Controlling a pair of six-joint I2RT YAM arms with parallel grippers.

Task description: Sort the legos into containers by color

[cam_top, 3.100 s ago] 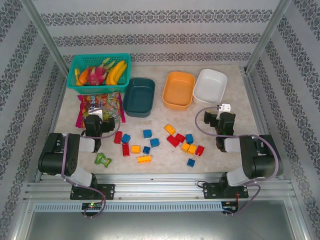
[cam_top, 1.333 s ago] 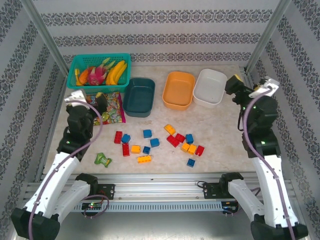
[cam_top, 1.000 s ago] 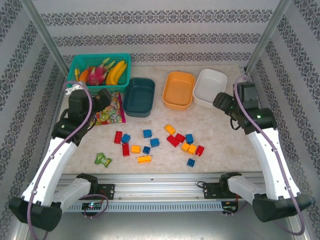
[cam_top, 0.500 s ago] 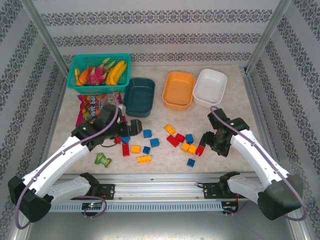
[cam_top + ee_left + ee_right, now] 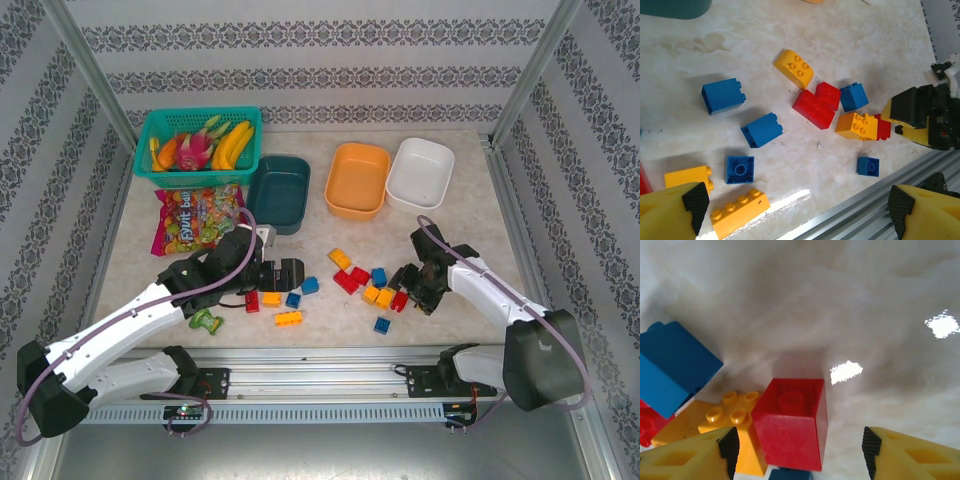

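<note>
While the right gripper (image 5: 799,444) stands open astride a red lego (image 5: 790,420), gripping nothing, the left gripper (image 5: 797,202) hangs wide open, empty, above the left-hand legos (image 5: 762,130).

Top external sat above and behind the arm bases, tilted down over the whole table (image 5: 470,215); left wrist cam hung at mid height over the legos (image 5: 812,107), facing across toward the right gripper (image 5: 895,120); right wrist cam sat very low, close on a red brick (image 5: 792,422) touching an orange brick (image 5: 730,422); all three views shared that pair.
</note>
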